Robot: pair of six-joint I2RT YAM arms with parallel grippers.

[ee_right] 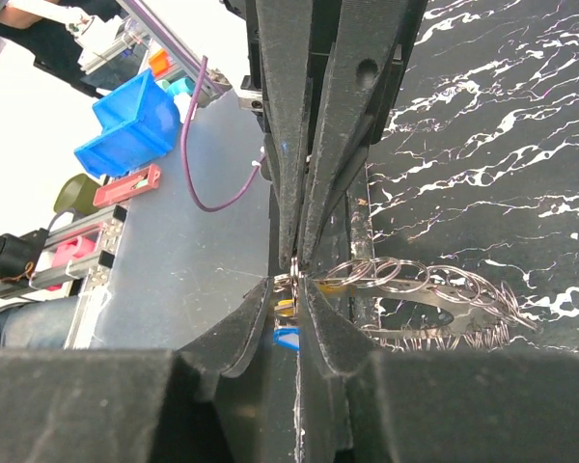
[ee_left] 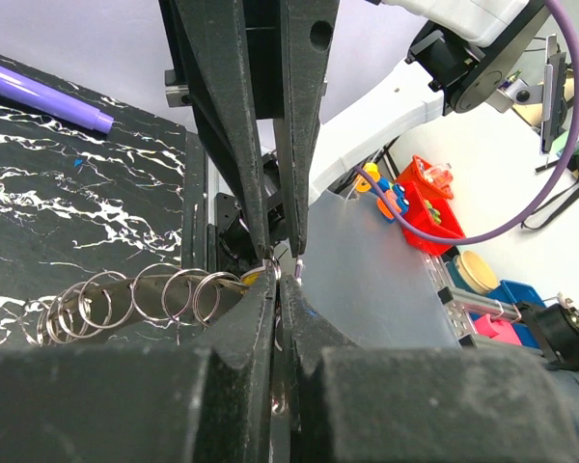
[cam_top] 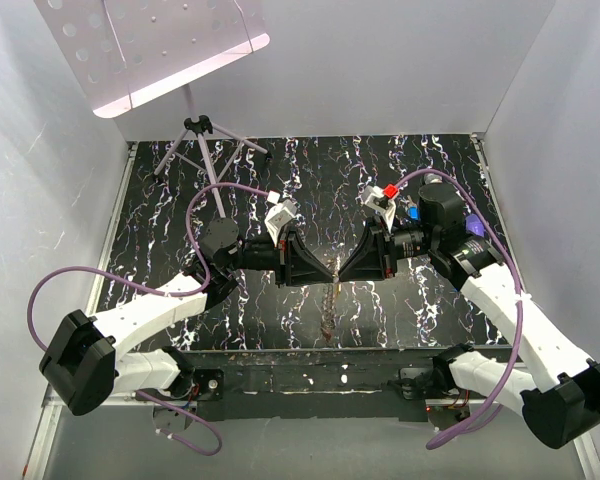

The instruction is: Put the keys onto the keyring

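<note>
**Tip-to-tip pinch in mid-air, lots that can slip here**

The left gripper (ee_left: 277, 289) is pressed fully together, and a thin bit of wire from the keyring (ee_left: 135, 299) looks to be pinched right at its tips. The right gripper (ee_right: 291, 289) is met nose to nose with it. Its jaws are almost together with just a sliver between, and it can't be told whether anything is actually clamped there. A yellow key head (ee_right: 285, 307) and a blue key head (ee_right: 287, 338) are seen in that sliver, hard against the end ring. So both are up at the meeting point, in the air above the worktop (cam_top: 280, 180), with the rest of the ring chain hanging away from the tips.

What could go wrong, as a guess:

- So little wire is held that a small twist from either side could pop it free, and the hanging chain's weight would be pulling the same way.
- If the right jaws are closed slightly off-centre, a key could be squeezed out sideways instead of being fed onto the coil.
- A dropped key would be hard to spot on that black-and-white marbled surface.
- Most of the contact point is hidden by the fingers, so a misalignment may not be noticed in time.
</note>
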